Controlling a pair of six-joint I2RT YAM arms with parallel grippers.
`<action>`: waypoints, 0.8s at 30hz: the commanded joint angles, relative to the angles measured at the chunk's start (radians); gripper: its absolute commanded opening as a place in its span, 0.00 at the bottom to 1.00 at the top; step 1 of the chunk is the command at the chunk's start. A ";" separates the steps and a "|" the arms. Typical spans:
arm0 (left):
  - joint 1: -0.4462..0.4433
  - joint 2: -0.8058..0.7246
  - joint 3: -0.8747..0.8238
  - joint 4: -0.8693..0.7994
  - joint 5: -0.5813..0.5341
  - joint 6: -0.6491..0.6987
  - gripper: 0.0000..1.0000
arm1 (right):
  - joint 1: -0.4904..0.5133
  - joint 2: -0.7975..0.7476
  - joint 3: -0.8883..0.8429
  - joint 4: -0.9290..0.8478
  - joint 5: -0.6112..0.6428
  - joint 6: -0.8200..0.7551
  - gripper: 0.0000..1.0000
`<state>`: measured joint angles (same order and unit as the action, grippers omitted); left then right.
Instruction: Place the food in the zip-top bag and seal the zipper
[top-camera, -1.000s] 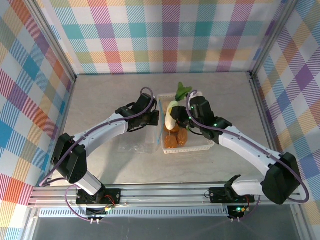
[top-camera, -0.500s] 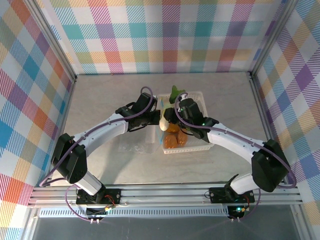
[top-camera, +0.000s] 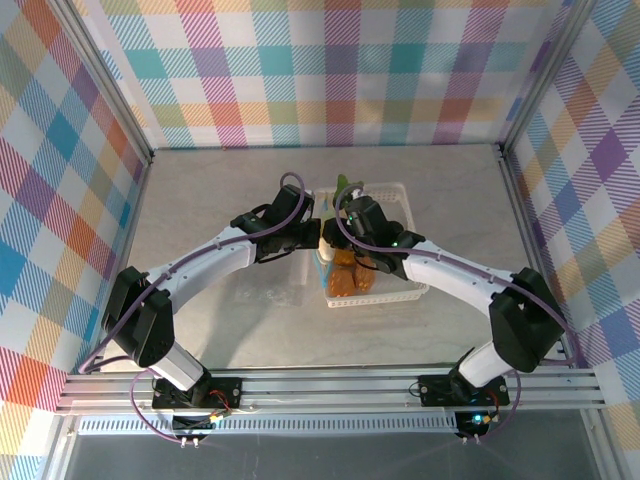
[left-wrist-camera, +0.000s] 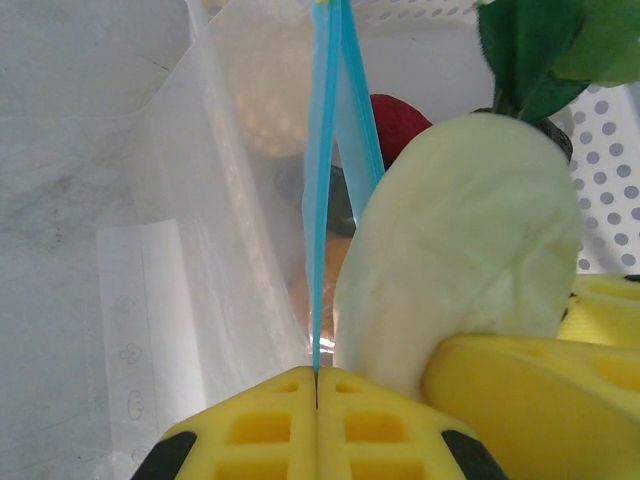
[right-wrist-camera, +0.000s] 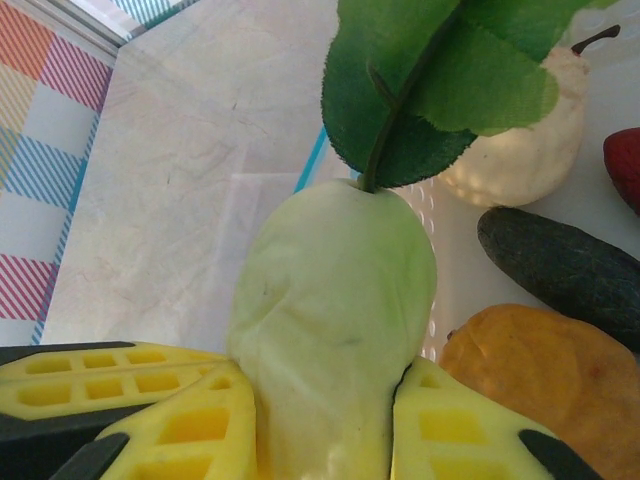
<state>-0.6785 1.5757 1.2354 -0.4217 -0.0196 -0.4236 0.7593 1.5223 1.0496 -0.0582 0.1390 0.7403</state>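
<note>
Left end effector (top-camera: 308, 236) at the left edge of the white basket (top-camera: 405, 192), mid-desk (top-camera: 220, 190). Yellow fingers (left-wrist-camera: 260, 425) pressed flat together, pinching the light-blue zipper (left-wrist-camera: 322, 180). Strip running straight away from the fingertips in the left wrist view, a second blue track splitting off to its right. Mouth parted at that point. Clear bag (left-wrist-camera: 190, 220) crinkled to the left of the strip. Orange and dark shapes dim through the film, not told apart.

Right end effector (right-wrist-camera: 320, 400) clamped on the white radish (right-wrist-camera: 330, 320), one yellow finger on each side of its lower body. Green leaves (right-wrist-camera: 440, 70) at the far end. Radish just right of the zipper and close beside it. Touching or not: cannot tell. Inside the mouth or outside it: cannot tell.

Seen from above: radish between the two end effectors, over the basket's left rim.

Lying in the basket past the radish, right wrist view:
- pale pear-shaped piece (right-wrist-camera: 520, 150) with a thin stalk
- dark lump (right-wrist-camera: 560, 265) below it
- orange bread piece (right-wrist-camera: 530, 380) nearest, beside the right-hand finger
- red piece (right-wrist-camera: 622, 165) cut off at the frame edge
</note>
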 joint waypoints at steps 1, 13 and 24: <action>-0.010 -0.029 0.047 0.066 0.040 -0.015 0.00 | 0.035 0.021 0.063 -0.035 -0.063 -0.038 0.13; -0.006 -0.052 0.071 0.096 0.037 -0.018 0.00 | 0.049 0.108 0.193 -0.251 -0.098 -0.119 0.12; 0.007 -0.071 0.080 0.135 0.051 -0.033 0.00 | 0.052 0.172 0.266 -0.358 -0.095 -0.148 0.11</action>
<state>-0.6586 1.5688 1.2469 -0.4473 -0.0452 -0.4313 0.7673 1.6524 1.3029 -0.3397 0.1234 0.6231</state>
